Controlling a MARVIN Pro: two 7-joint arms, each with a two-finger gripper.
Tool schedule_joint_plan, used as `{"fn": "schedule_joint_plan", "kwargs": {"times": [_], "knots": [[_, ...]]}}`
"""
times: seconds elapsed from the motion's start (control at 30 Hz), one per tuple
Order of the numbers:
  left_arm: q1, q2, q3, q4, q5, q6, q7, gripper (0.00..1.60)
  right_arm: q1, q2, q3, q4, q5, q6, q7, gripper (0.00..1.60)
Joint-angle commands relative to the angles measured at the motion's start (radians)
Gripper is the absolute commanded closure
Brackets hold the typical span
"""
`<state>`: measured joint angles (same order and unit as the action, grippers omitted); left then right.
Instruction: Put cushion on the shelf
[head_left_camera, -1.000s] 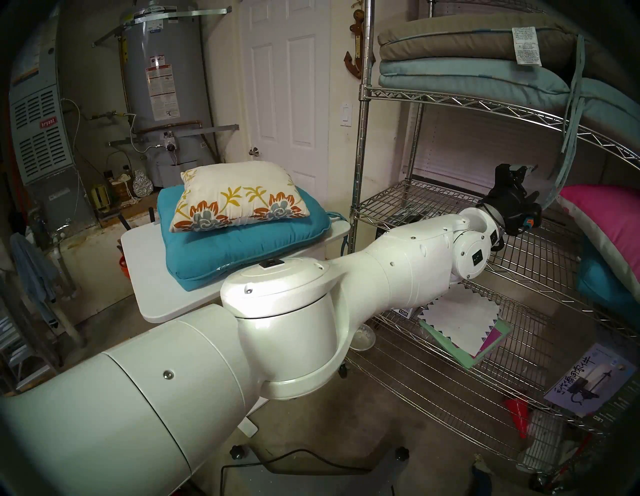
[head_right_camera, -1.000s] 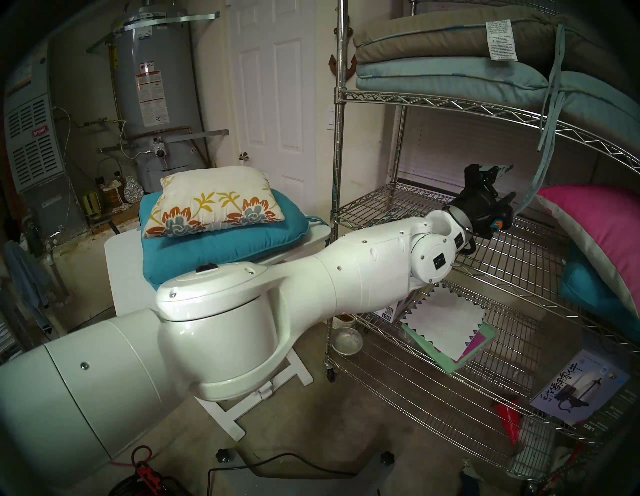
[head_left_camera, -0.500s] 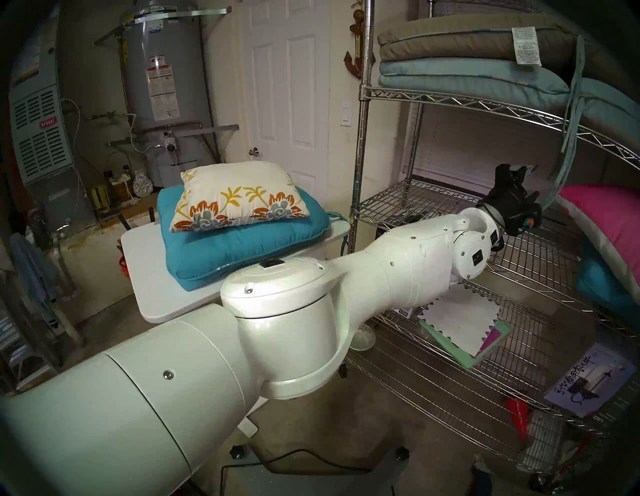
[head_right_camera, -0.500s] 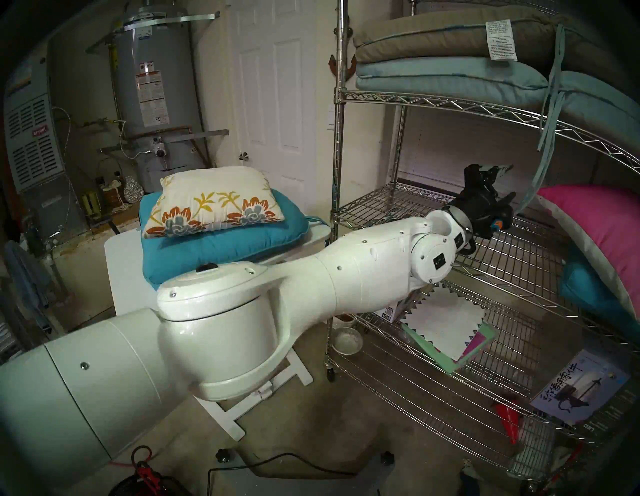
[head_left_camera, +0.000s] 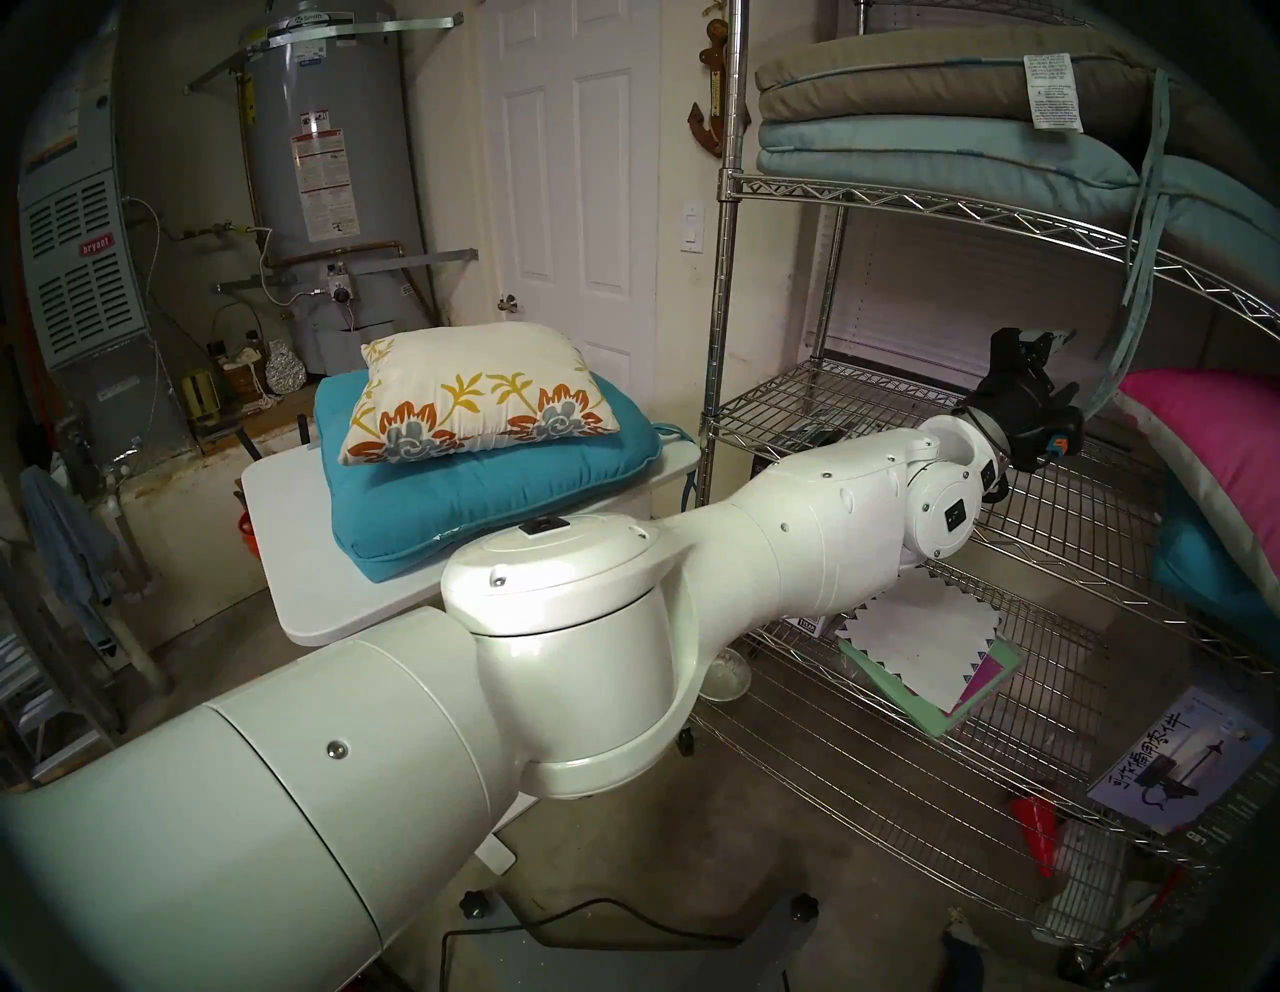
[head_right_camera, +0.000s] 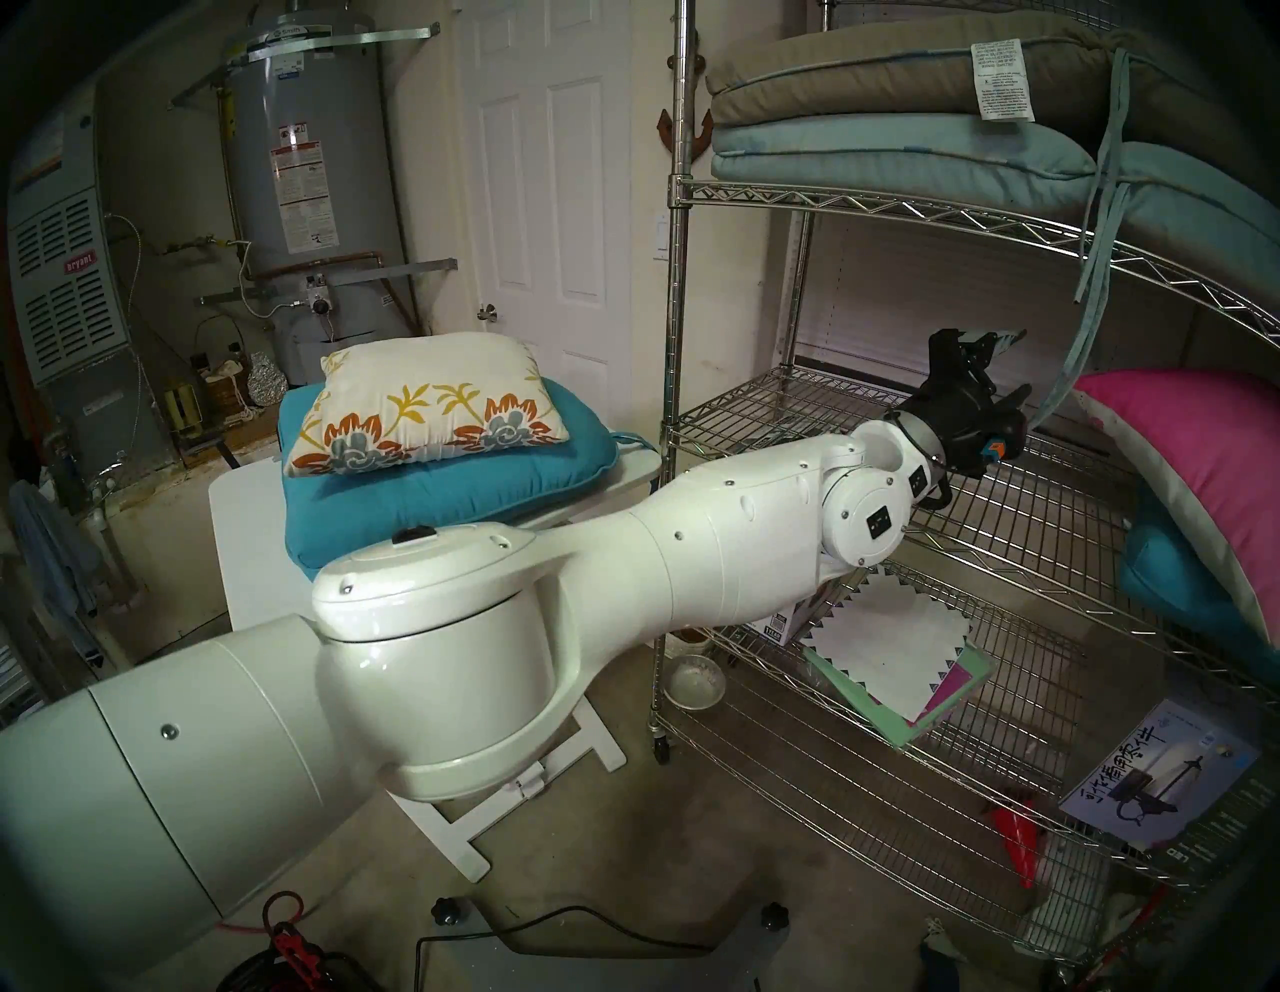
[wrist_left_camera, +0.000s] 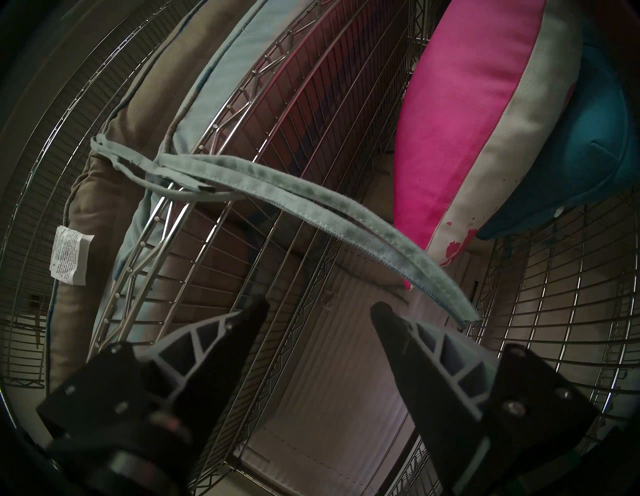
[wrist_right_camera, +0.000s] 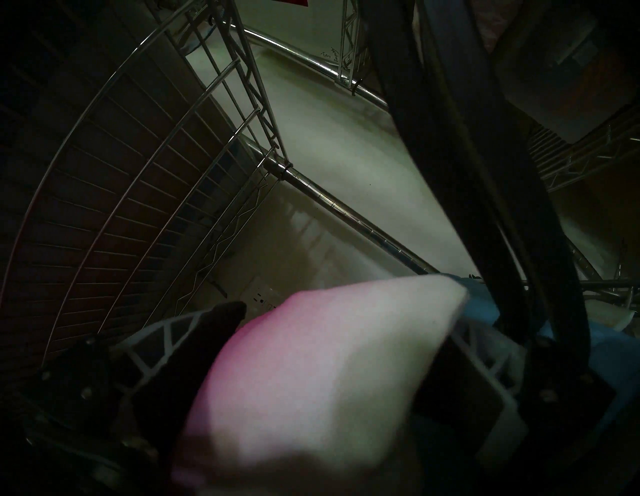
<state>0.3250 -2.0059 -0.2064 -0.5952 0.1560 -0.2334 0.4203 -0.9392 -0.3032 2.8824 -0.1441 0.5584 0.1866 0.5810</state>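
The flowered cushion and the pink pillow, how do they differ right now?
The flowered cushion lies flat on a teal cushion on the white table; the pink pillow leans tilted inside the wire shelf. One is printed, the other is plain pink and white. Both are soft.

The pink-to-white pillow (wrist_right_camera: 311, 374), blurred and close, sits between the right end effector's (wrist_right_camera: 346, 346) two fingers.

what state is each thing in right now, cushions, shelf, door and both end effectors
floral cushion: lying on the teal cushion, not held
shelf: middle tier's left part bare
pink pillow: leaning on the shelf, between the right end effector's fingers
left end effector: open, empty, over the middle tier
right end effector: spread wide around the pink pillow
door: closed
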Motion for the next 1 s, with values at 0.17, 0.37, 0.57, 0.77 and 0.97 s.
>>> {"fn": "schedule_joint_plan", "kwargs": {"times": [0.17, 0.37, 0.57, 0.77, 0.97], "knots": [[-0.019, -0.001, 0.000, -0.002, -0.001, 0.002, 0.009, 0.39, -0.043, -0.031, -0.003, 0.023, 0.031, 0.017, 0.040, 0.00], [-0.029, -0.001, -0.003, -0.004, -0.002, 0.006, 0.012, 0.00, -0.059, -0.032, -0.003, 0.024, 0.050, 0.017, 0.057, 0.00], [-0.042, -0.001, -0.004, -0.010, -0.004, 0.017, 0.015, 0.00, -0.074, -0.034, -0.003, 0.025, 0.069, 0.017, 0.073, 0.00], [-0.046, -0.001, 0.002, -0.018, -0.005, 0.039, 0.016, 0.00, -0.092, -0.036, -0.003, 0.026, 0.090, 0.017, 0.091, 0.00], [-0.049, -0.001, 0.006, -0.029, -0.005, 0.057, 0.018, 0.00, -0.107, -0.038, -0.003, 0.026, 0.107, 0.017, 0.108, 0.00]]}}
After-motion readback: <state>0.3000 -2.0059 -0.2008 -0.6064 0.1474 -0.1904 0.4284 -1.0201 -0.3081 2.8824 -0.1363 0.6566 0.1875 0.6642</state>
